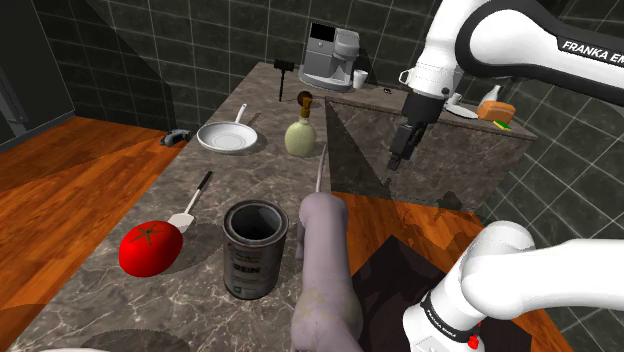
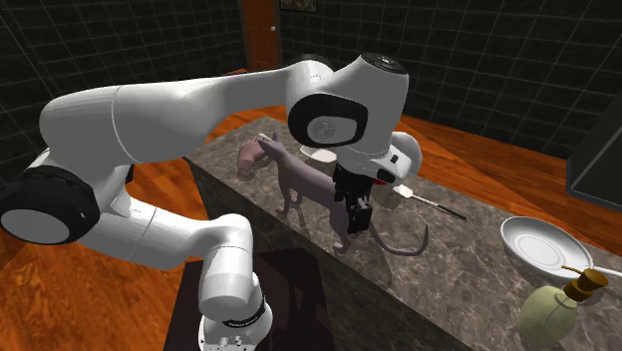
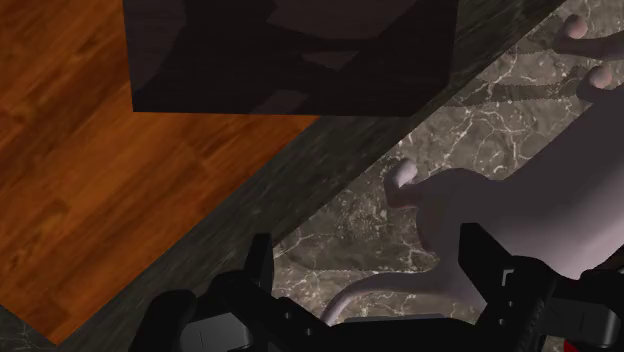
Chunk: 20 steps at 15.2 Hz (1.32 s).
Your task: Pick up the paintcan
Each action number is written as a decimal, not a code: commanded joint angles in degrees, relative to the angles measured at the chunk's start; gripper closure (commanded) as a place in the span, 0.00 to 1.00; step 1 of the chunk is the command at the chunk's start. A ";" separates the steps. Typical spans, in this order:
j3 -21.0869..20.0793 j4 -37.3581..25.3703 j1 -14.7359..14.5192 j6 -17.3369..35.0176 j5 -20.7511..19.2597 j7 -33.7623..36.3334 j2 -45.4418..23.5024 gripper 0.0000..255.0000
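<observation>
Paintcan (image 1: 252, 250) stands upright on the marble counter (image 1: 190, 300), top open, inside dark (contents unreadable). A grey hairless cat figure (image 1: 325, 270) stands just beside it. Farther along are a white pan (image 1: 228, 137) and a pale bottle (image 1: 300, 136). My gripper (image 1: 400, 158) hangs over the counter's edge, fingers wide apart, clasping nothing. The can is well apart from it, toward the shoulder view's lower left. Can: grey metal with a dark label.
</observation>
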State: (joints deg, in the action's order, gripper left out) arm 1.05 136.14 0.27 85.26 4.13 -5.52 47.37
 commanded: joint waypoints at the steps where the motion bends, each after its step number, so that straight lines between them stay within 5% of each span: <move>1: 0.00 0.00 0.00 0.00 0.00 0.00 0.00 0.00; 11: -11.59 -2.56 -3.50 10.39 6.79 11.40 -12.08 0.00; 20: -21.21 -10.89 -5.08 18.60 7.63 21.99 -27.75 0.00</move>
State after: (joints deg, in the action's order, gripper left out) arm -18.89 126.91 -4.64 103.07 11.94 14.84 21.93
